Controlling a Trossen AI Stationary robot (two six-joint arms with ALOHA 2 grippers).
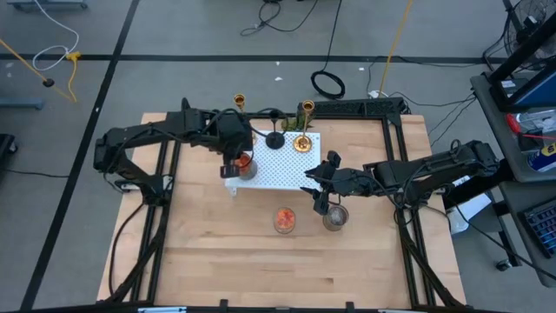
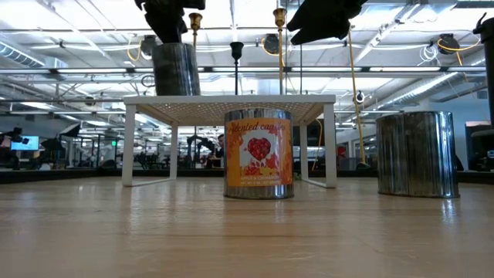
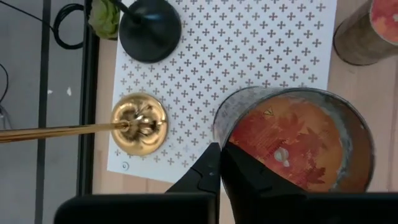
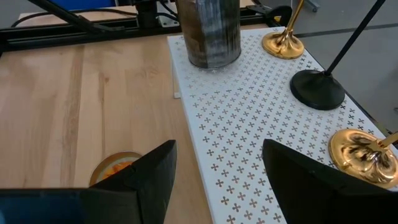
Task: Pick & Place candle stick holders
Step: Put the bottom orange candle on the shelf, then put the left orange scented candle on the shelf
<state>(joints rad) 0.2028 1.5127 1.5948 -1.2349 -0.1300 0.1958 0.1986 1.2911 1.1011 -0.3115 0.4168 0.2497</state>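
1. Nearest the low camera, an orange candle tin (image 2: pixel 258 154) reads "scented candle".
2. The left gripper (image 1: pixel 234 163) is clamped on a candle can (image 3: pixel 298 140); the right gripper (image 4: pixel 214 163) hangs spread wide, empty.
3. Two gold candlesticks (image 1: pixel 302 139) (image 1: pixel 239 102) and a black candlestick (image 1: pixel 274 139) stand along the white perforated shelf (image 1: pixel 278 165).

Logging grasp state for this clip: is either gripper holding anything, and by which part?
The left gripper grips the rim of the candle tin standing on the white perforated shelf. The right gripper is open, holding nothing.
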